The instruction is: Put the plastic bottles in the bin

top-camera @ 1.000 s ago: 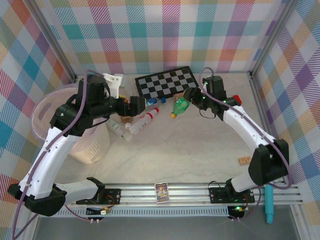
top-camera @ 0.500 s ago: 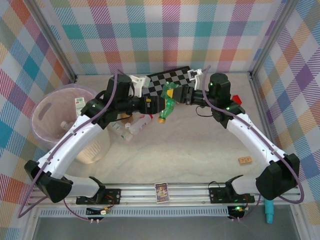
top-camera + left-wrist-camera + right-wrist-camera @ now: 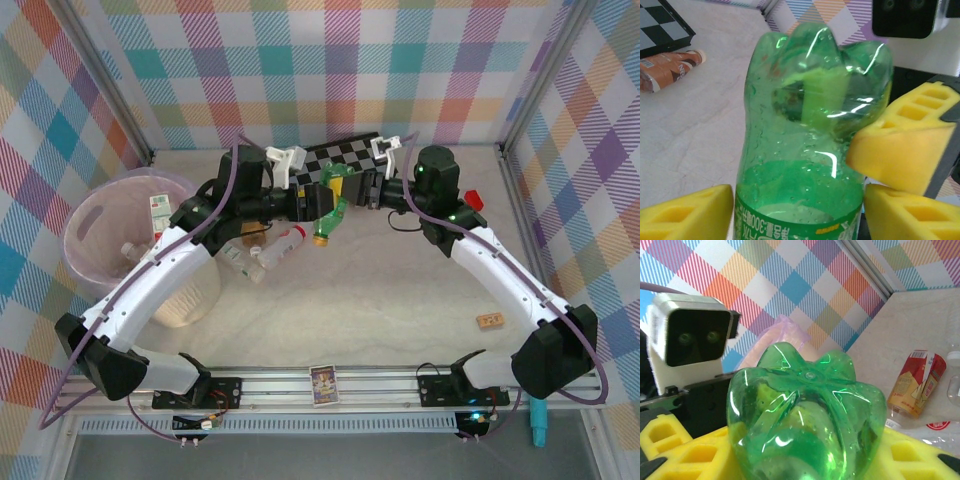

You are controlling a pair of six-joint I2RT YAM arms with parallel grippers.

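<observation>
1. Found a translucent green plastic bottle (image 3: 330, 203) raised off the bench (image 3: 400, 290) at far centre, just near of a black-and-white checkerboard (image 3: 350, 160), cap end tilted down and nearward.
2. Noted the right end effector (image 3: 356, 190) clamped narrow on the bottle's base end, yellow foam pads (image 3: 685, 450) pressed to its sides. Judged to be bearing the weight.
3. Noted the left end effector (image 3: 312, 203) set about the labelled mid-body, yellow pads (image 3: 687, 212) close against either side. Cannot tell firm pressure from mere touch.
4. Judged a mid-air handover, right to left, owing to the bin's position beside the left arm and well apart from the right.
5. Located the round cream bin with pink bag liner (image 3: 190, 295) at the left, well apart from the green bottle, with a pale bottle (image 3: 130, 250) inside.
6. Recorded further bottles lying on the bench between bin and handover point, among them a white red-capped bottle (image 3: 287, 240) and a brown bottle (image 3: 665, 72). Task judged well short of complete.
7. Flagged risk: smooth, rounded, thin-walled plastic, likely to slip or squash. Advise no release on the right before a sure left grip.
</observation>
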